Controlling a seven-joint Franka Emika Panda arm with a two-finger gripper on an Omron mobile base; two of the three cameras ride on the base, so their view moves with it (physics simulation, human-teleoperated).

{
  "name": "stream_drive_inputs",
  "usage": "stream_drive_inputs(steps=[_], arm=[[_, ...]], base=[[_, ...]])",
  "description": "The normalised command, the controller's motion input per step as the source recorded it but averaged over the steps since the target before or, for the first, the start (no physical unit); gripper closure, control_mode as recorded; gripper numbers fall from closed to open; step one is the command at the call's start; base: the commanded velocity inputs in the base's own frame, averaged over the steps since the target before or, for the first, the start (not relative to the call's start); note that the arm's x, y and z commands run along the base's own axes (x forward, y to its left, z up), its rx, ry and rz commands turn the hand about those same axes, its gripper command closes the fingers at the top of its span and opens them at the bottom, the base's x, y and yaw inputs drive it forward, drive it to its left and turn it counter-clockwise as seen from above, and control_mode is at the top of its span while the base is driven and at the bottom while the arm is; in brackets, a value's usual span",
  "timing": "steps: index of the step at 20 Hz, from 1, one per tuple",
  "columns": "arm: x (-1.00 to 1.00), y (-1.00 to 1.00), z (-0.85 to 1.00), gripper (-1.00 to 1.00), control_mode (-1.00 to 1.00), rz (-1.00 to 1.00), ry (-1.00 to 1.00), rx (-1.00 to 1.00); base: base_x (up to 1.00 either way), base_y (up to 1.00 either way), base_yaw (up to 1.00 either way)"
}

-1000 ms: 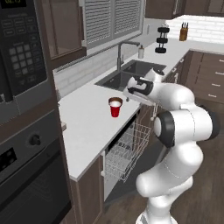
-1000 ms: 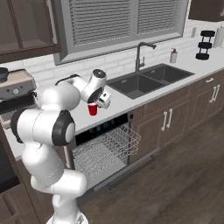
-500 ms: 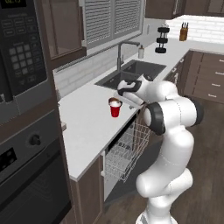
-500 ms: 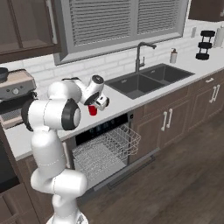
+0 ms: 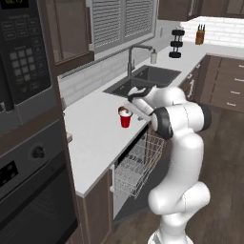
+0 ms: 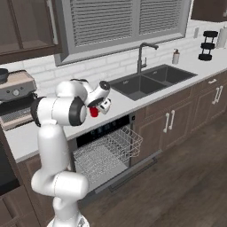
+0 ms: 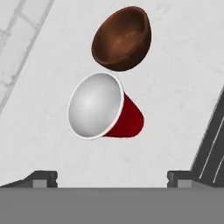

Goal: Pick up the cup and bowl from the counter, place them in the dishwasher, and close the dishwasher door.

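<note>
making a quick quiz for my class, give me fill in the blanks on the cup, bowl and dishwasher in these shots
1. The cup stands on the ____, red outside and pale inside.
2. In the hand view the bowl is ____ in colour.
3. The dishwasher has its white wire rack pulled ____.
4. The pincer is ____, its tips set apart with the cup in front of them.

Missing words: counter; brown; out; open

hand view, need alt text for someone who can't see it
A red cup with a pale inside stands on the white counter, seen from above, with a brown bowl just beyond it. The two dark fingers rise at the bottom edge, set wide apart on either side of the cup and not touching it.
</note>
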Motion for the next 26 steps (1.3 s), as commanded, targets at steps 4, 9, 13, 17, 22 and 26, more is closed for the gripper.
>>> stream_drive_inputs(steps=[4, 9, 13, 17, 22, 26], arm=[[0.48, 0.0, -0.22, -1.0, -1.0, 0.0, 0.0, 0.07], [0.42, 0.01, -0.18, -1.0, -1.0, 0.0, 0.0, 0.07], [0.47, 0.09, -0.24, -1.0, -1.0, 0.0, 0.0, 0.03], [0.15, 0.09, -0.23, -1.0, -1.0, 0.0, 0.0, 0.01], [0.0, 0.24, -0.33, 1.0, -1.0, 0.0, 0.0, 0.0], [0.0, 0.14, -0.11, 1.0, -1.0, 0.0, -0.04, 0.0]], base=[[0.0, 0.0, 0.0], [0.0, 0.0, 0.0], [0.0, 0.0, 0.0], [0.0, 0.0, 0.0], [0.0, 0.0, 0.0], [0.0, 0.0, 0.0]])
